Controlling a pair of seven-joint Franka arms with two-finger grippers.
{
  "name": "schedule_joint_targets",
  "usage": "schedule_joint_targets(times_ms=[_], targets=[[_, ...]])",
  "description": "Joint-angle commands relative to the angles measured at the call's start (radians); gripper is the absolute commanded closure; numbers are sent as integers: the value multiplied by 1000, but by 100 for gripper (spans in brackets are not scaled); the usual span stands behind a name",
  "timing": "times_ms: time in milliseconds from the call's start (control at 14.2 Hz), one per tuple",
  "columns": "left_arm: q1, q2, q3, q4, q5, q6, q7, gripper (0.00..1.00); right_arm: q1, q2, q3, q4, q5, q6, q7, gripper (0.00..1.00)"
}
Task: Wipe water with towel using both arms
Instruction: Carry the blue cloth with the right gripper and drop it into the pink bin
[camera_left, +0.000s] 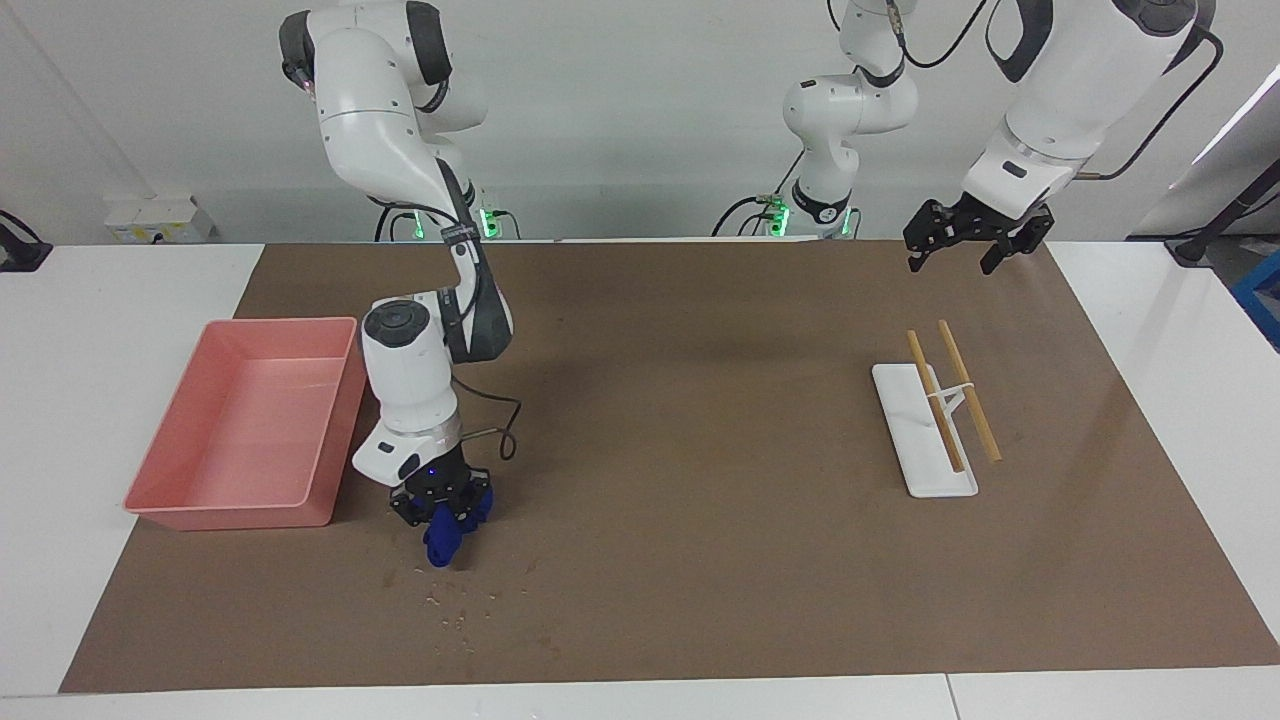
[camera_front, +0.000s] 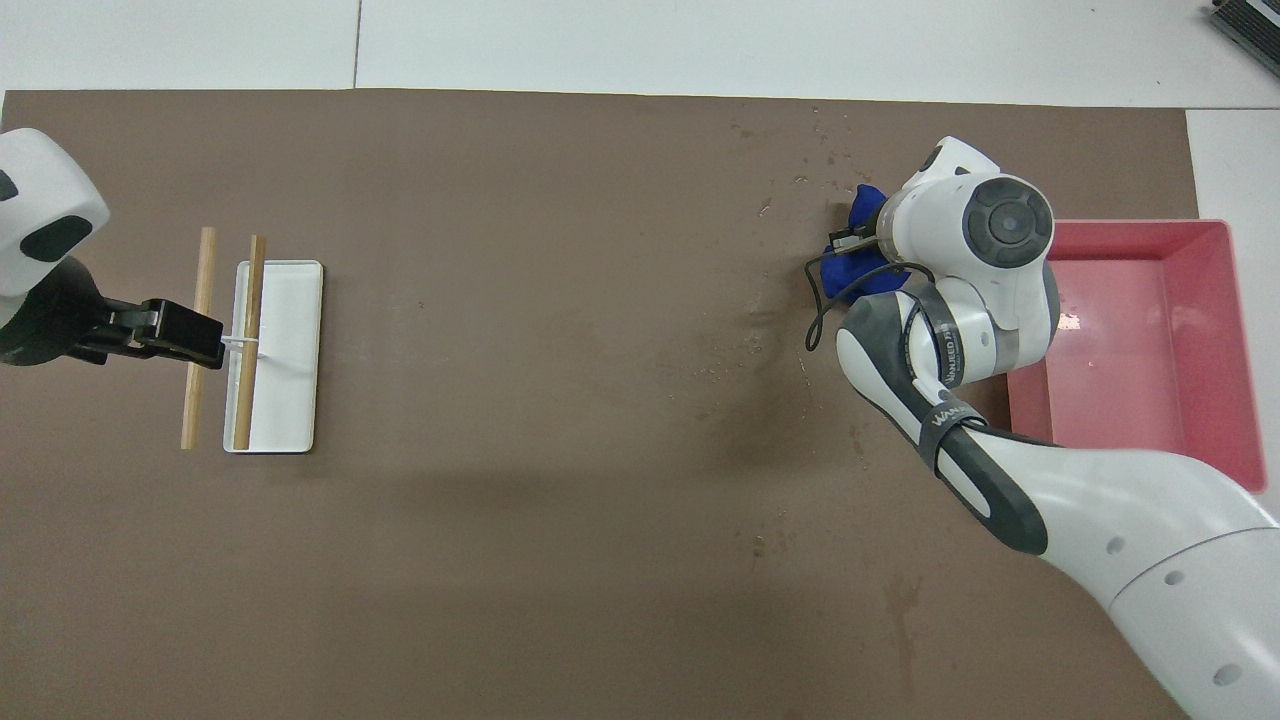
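Towel bunched in right tool, clamped at upper fold, lower end hanging down to brown mat on bench. Positioned just beside pink tray, at right arm's end. Contact with mat looks likely from facing view; cannot confirm.

Water as scattered glistening specks on mat, just farther from robots than towel's hanging end.

Left tool raised over left side of mat, above white tray with two wooden sticks; fingers spread apart, holding nothing. Waiting.

Handling judgement: soft, light, limp fabric; no stiffness, so crumples under tool and wipes only with small bunched patch. Absorbent, likely gets slightly heavier and drags on mat once wet. Not fragile, low slip risk in pinch. Better hold: corner or edge, with second tool taking another edge to spread cloth flat over droplets. Present mid-bunch grip adequate for dabbing, poor for broad sweep.

Step in hand, judged: lowering or dragging towel toward droplets; wiping barely begun, specks unwiped.
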Motion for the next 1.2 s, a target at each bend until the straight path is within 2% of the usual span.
schedule_joint_targets(times_ms=[0, 212, 565, 918, 1129], targets=[[8, -11, -1, -16, -11, 17, 9, 0, -11, 1, 10, 131, -20, -177, -45, 100], [8, -11, -1, -16, -11, 17, 9, 0, -18, -46, 7, 226, -22, -399, -112, 100], [8, -11, -1, -17, -11, 17, 9, 0, -72, -200, 4, 234, -25, -683, -270, 100], [8, -11, -1, -17, -11, 17, 9, 0, -214, -367, 4, 234, -58, -881, -578, 100], [8, -11, -1, -17, -11, 17, 9, 0, -340, -404, 4, 216, -62, -892, -768, 100]])
